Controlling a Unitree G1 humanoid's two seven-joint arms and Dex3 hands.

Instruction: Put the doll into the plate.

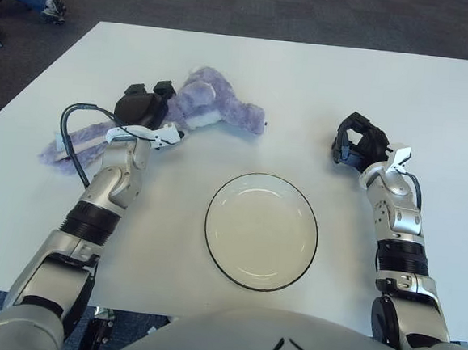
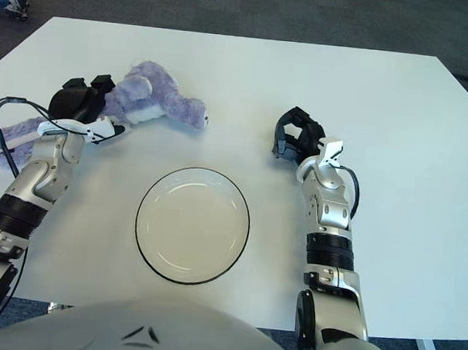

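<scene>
Although the doll lies on the white surface well apart from the plate, up and to the robot's left of it, the left eye view puts the left hand right against the purple plush, over the middle of its body. Whether those fingers have closed on the plush cannot be told from here. The right hand shows to the right of the plate, fingers curled and holding nothing. To do this step well, the left hand should probably gather the thick body rather than a loose limb, because the long trailing part stretches away toward the surface's left edge and would likely drag or swing.

In the right eye view, the doll again sits beyond the left hand, with bare surface between it and the plate. That open stretch should allow a short diagonal carry toward the robot. The plate sits near the front edge, so I would lower the doll onto its centre, keeping the limbs from hanging over the rim.
</scene>
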